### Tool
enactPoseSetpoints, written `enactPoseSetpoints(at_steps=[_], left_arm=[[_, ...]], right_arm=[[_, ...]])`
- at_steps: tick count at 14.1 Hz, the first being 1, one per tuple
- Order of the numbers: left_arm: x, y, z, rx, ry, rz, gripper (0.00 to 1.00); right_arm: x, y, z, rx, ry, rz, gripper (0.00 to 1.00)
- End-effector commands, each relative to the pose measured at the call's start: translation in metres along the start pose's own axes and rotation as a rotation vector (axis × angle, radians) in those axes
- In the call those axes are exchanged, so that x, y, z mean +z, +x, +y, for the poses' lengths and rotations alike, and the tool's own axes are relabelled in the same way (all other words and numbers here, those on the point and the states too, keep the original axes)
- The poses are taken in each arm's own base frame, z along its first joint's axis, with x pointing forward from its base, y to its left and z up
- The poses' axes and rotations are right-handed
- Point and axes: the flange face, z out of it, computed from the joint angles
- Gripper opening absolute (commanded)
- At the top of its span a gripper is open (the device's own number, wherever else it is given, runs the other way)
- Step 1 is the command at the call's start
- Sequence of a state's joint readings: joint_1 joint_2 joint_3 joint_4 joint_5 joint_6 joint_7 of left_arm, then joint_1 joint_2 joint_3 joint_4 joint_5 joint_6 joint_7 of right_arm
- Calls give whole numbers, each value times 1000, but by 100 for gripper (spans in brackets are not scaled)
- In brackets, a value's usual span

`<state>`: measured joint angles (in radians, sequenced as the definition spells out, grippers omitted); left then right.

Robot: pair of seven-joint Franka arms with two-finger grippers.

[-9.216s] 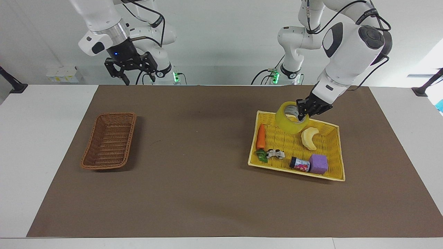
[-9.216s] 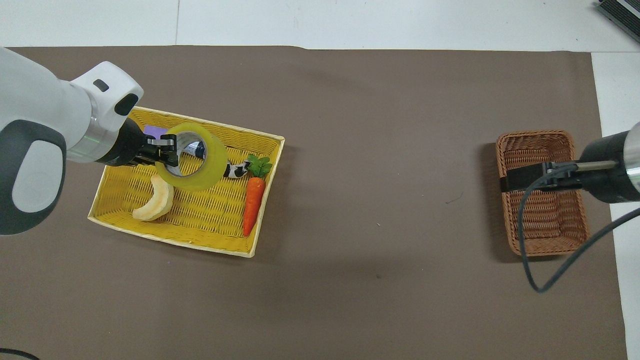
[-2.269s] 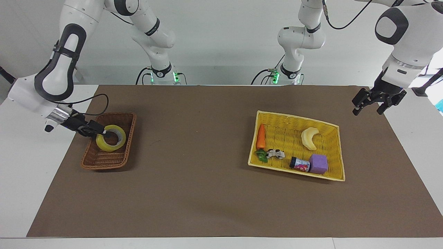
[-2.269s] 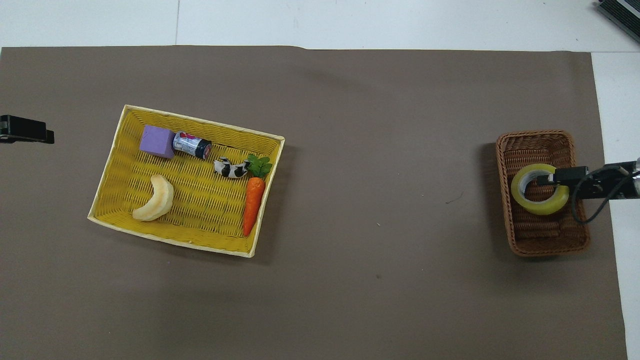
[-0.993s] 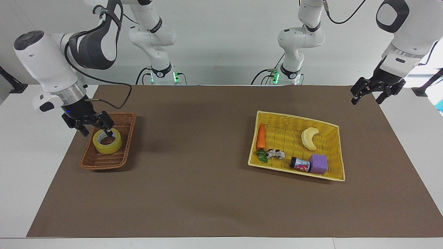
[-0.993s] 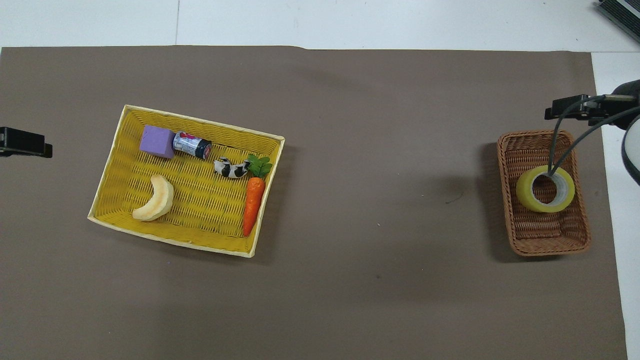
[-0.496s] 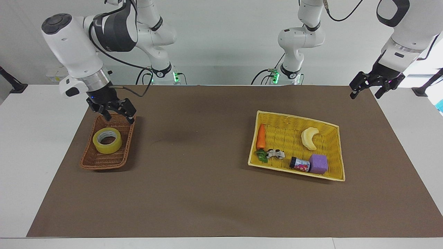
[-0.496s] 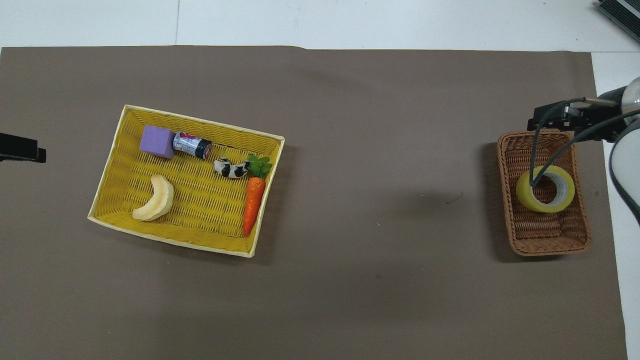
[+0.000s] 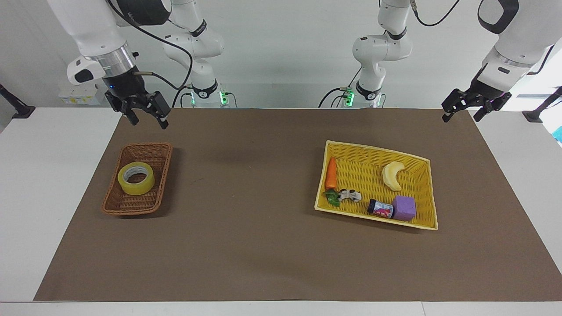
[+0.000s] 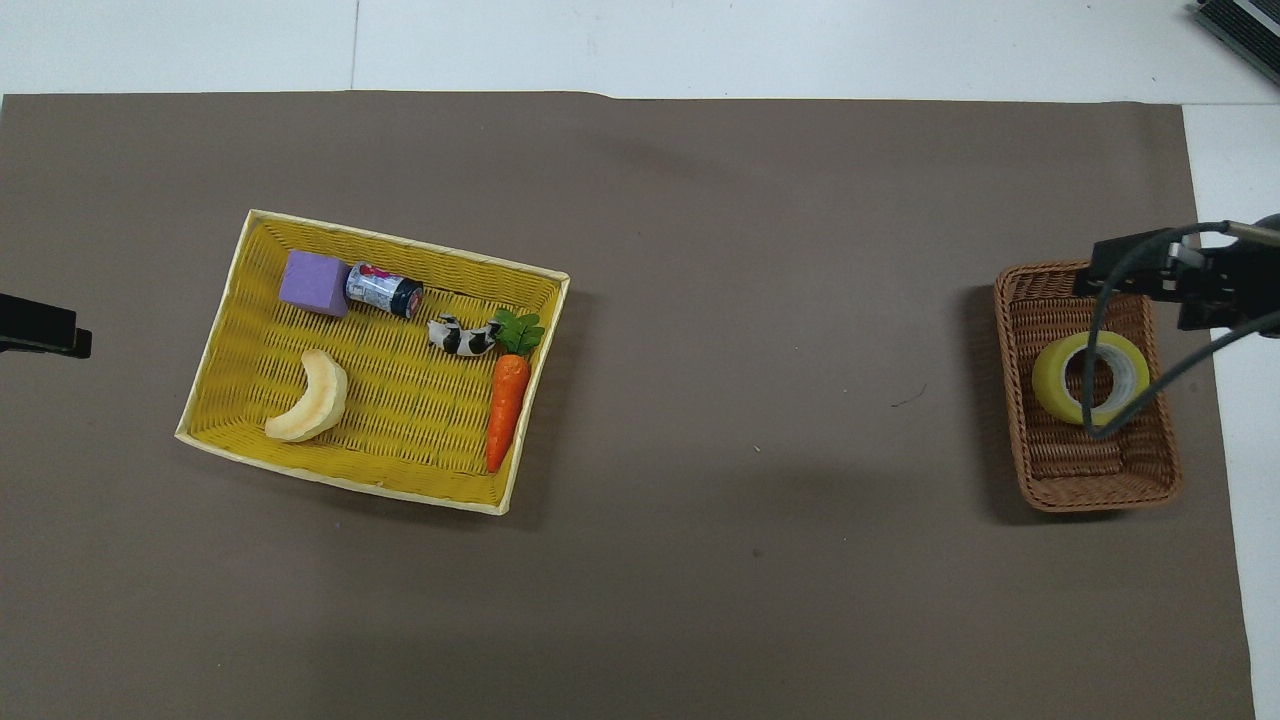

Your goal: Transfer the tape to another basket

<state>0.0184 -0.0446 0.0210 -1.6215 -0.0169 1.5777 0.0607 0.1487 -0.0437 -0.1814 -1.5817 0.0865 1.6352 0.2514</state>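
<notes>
A flat brown mat (image 9: 281, 245) is spread over the white table (image 9: 39, 184), and on it the narrow dark woven wicker basket (image 9: 115, 202) is seen at the right arm's end. The glossy yellow tape (image 9: 136, 178), a ring with a white core, is laid flat inside. Nothing is held: the right gripper (image 9: 146, 118) is raised over the mat's edge with jaws spread wide, and the left gripper (image 9: 462, 109) is likewise parted and empty.
</notes>
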Motion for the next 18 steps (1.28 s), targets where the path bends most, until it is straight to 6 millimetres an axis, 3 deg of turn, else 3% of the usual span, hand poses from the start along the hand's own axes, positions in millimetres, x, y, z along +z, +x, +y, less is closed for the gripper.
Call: enactPoseSetpoints(at_steps=[1, 2, 4, 9, 13, 18], left_arm=[[-6, -6, 1, 8, 17, -5, 100], [-6, -6, 1, 5, 17, -2, 100], [-6, -5, -2, -3, 17, 1, 100], [-8, -4, 0, 5, 16, 9, 100], [-8, -4, -1, 3, 16, 9, 100], [-8, -4, -2, 0, 16, 9, 100]], right_arm=[[-34, -6, 23, -57, -42, -5, 100], [-36, -12, 27, -84, -44, -10, 100], [-23, -36, 46, -69, -39, -65, 100], [-25, -32, 50, -67, -40, -56, 100], [-35, -5, 33, -148, -119, -22, 100], [-36, -8, 29, -168, -79, -15, 100]])
